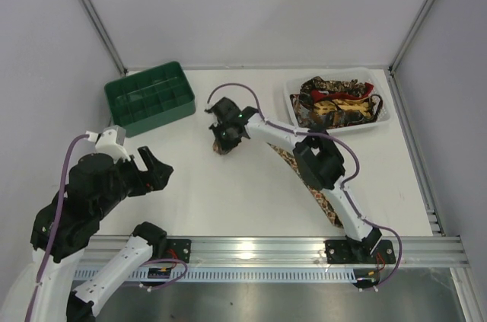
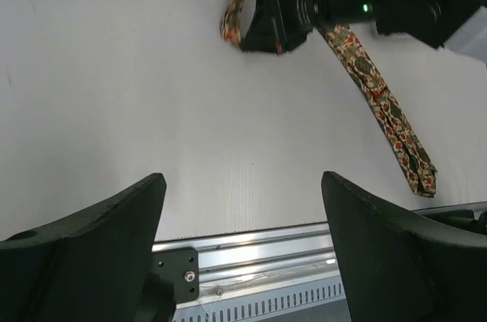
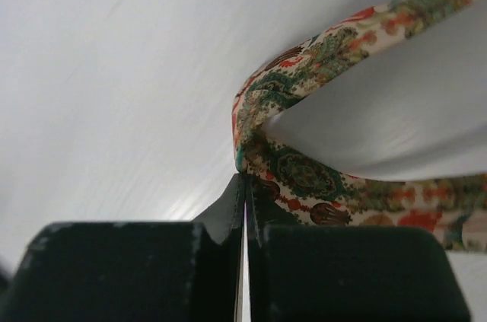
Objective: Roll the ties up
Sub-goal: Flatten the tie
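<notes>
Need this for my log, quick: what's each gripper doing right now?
Left gripper: open, holding nothing.
Right gripper: shut, pinching a fold of the tie.

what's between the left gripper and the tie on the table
Only bare table; the left wrist view shows nothing between the left gripper and the tie.

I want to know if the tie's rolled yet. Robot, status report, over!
Right gripper shut on paisley tie, at its fold. Left gripper open, empty. Tie lying mostly flat, not yet rolled. Nothing blocking it.
</notes>
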Available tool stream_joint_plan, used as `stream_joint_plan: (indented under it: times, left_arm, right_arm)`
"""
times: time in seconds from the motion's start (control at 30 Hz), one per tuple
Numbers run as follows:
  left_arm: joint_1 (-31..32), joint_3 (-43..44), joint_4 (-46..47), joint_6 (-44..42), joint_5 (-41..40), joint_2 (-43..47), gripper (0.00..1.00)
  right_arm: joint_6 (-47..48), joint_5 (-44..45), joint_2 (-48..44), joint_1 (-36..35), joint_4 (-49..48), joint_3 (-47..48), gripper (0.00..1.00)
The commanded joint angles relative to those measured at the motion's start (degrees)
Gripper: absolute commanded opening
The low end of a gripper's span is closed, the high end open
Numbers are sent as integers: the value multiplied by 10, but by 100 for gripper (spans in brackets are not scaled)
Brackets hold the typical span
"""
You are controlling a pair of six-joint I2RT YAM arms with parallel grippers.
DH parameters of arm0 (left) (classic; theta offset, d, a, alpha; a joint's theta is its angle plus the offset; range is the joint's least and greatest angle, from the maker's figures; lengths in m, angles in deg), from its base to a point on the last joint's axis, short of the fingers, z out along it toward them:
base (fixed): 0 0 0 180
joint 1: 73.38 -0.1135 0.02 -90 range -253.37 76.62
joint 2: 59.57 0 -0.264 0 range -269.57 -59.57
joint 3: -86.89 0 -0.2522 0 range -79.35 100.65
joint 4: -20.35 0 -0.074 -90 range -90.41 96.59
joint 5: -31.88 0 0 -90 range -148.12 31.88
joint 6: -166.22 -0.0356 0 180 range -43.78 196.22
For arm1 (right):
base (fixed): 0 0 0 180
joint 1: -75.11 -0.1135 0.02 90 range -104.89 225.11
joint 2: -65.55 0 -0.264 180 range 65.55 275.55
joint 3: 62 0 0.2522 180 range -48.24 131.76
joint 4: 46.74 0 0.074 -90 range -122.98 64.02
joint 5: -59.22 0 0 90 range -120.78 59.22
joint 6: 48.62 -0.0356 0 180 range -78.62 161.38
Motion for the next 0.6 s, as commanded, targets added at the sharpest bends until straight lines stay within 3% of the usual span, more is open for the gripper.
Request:
stream_joint_plan:
  times: [0.0,0.2,0.27,0.3,0.33,0.43,0.5,0.57]
  left_arm:
    - [2,35,6,-40,-39,-8,90]
    - [2,32,23,-52,-54,-25,89]
    - [2,18,22,-43,-55,-33,89]
    - [2,12,17,-36,-54,-36,89]
    - [2,-2,16,-30,-54,-39,88]
    - [2,-28,5,-4,-54,-55,88]
    - [2,-39,11,-1,-31,-73,89]
    - [2,-57,15,-3,-14,-89,89]
  right_arm:
    - [-50,-83,-135,-80,26,-78,0]
    - [-77,-187,-233,-155,60,-193,3]
    - [-84,-208,-264,-162,42,-218,9]
    - [-91,-210,-269,-159,31,-236,14]
    - [-92,-205,-271,-154,16,-237,33]
    - [-121,-204,-246,-110,28,-186,59]
    - [-129,-198,-241,-76,48,-142,72]
    - [-125,-179,-259,-58,78,-133,77]
